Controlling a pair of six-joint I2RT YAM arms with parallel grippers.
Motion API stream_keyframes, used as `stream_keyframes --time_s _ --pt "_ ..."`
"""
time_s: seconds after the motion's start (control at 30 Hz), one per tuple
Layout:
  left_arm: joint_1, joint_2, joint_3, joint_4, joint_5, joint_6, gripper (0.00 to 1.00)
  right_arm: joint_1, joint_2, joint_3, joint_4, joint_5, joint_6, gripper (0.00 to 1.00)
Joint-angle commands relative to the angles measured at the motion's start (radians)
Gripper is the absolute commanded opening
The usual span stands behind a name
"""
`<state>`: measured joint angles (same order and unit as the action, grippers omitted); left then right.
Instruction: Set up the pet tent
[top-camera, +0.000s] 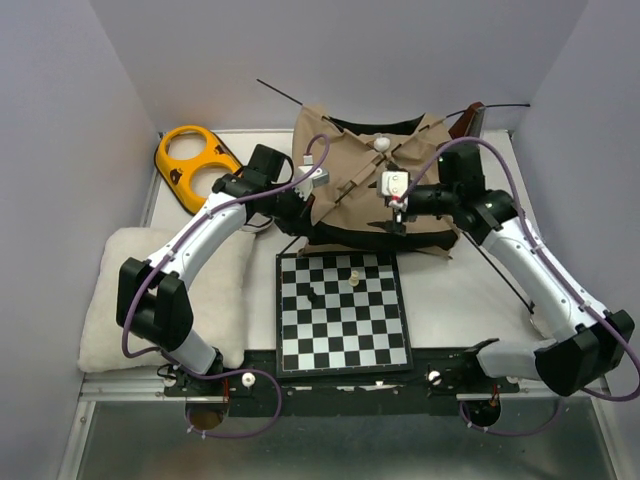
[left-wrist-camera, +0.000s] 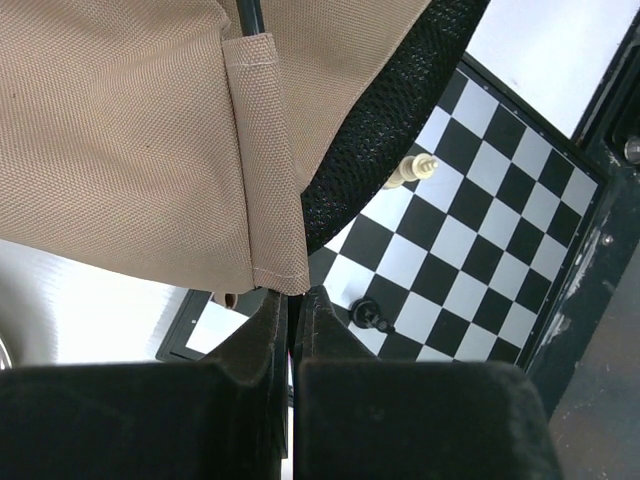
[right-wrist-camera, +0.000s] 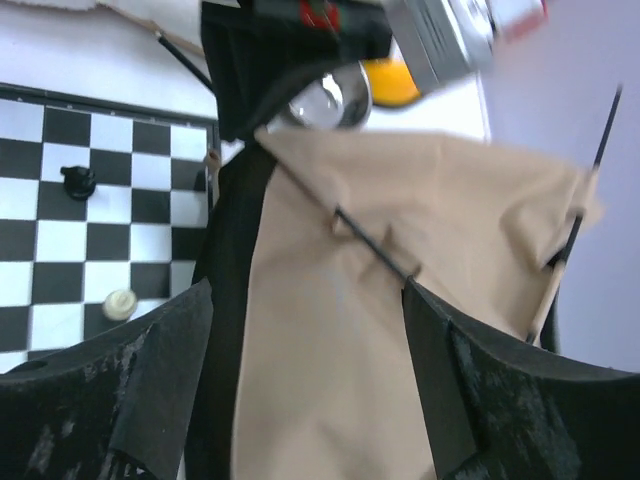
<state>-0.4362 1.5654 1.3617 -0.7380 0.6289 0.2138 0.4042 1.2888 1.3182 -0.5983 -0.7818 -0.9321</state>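
Nearby, a black-and-white chessboard (top-camera: 343, 320) lies just before the slumped pet tent (top-camera: 350, 150) of tan woven fabric and black mesh lining, at the far middle of the surface (top-camera: 450, 290). A fluffy white cushion (top-camera: 110, 290) and a yellow two-holed plastic piece (top-camera: 195, 165) sit to the left. The left gripper (left-wrist-camera: 295, 295) is pressed shut at a stitched sleeve's end. The right gripper (right-wrist-camera: 305, 300) gapes wide, tan cloth between its fingers.

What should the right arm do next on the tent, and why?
Probably close the right gripper on the pole lying across the tan fabric at its open jaws. The left gripper is shut at the sleeve end of the pet tent, so a second hold would let the arms flex the frame up.
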Motion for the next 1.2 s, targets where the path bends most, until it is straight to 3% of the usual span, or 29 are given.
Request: stream_keyframes --time_s 0.0,0.13,0.3,0.7,0.83,0.93,1.0,1.07,1.17 --pt "-0.018 -0.008 0.059 0.045 0.12 0.019 0.0 0.12 0.012 -0.063 0.241 -0.041 -0.25 0.81" --pt "-0.021 -0.005 0.063 0.029 0.129 0.016 0.0 0.192 0.081 -0.068 0.301 0.018 -0.359 0.7" --pt "-0.021 -0.007 0.068 0.026 0.15 0.004 0.0 0.235 0.179 -0.011 0.259 0.061 -0.398 0.58" --pt "-0.022 -0.005 0.082 0.009 0.175 0.006 0.0 0.263 0.286 -0.004 0.25 0.13 -0.501 0.52" --pt "-0.022 -0.005 0.085 0.012 0.18 -0.002 0.0 0.274 0.31 -0.002 0.25 0.168 -0.534 0.38" --pt "-0.024 -0.013 0.083 0.003 0.167 0.01 0.0 0.274 0.323 0.012 0.249 0.213 -0.521 0.01" --pt "-0.022 -0.018 0.079 -0.023 0.151 0.024 0.01 0.272 0.323 0.019 0.25 0.24 -0.496 0.01" --pt "-0.018 -0.019 0.073 -0.092 0.129 0.059 0.11 0.268 0.317 0.021 0.249 0.259 -0.488 0.01" --pt "0.001 -0.021 0.054 -0.173 0.129 0.114 0.17 0.255 0.299 0.006 0.249 0.242 -0.504 0.01"
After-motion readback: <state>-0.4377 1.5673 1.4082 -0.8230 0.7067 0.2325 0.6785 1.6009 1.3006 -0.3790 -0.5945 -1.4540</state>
